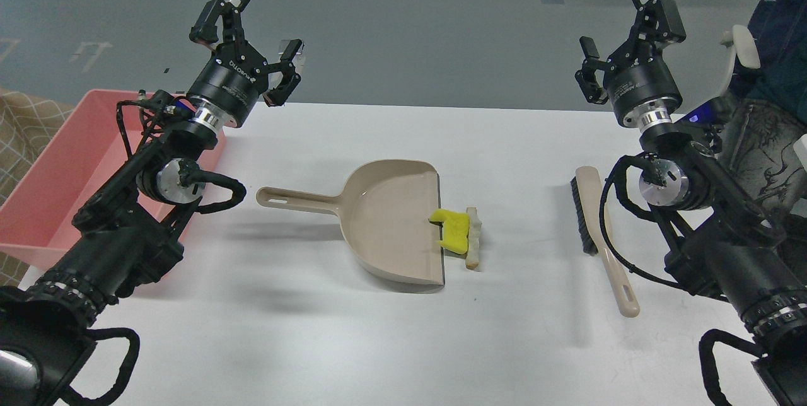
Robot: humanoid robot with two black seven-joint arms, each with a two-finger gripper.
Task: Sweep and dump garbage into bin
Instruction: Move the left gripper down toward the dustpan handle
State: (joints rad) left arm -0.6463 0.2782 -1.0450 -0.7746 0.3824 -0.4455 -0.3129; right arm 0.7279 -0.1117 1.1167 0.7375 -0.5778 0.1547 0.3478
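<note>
A yellow sponge-like chunk (454, 231) lies at the open lip of the beige dustpan (391, 223), and a white slice with a tan edge (474, 236) lies on the table just right of it. The pink bin (60, 173) stands at the table's left edge. A beige hand brush with black bristles (599, 236) lies at the right. My left gripper (252, 31) is open and empty, raised above the table's far left by the bin. My right gripper (621, 31) is open and empty, raised above the far right, behind the brush.
The dustpan's long handle (296, 199) points left toward my left arm. An office chair (756, 78) and dark fabric sit beyond the table's right edge. The table's far edge runs just under both grippers.
</note>
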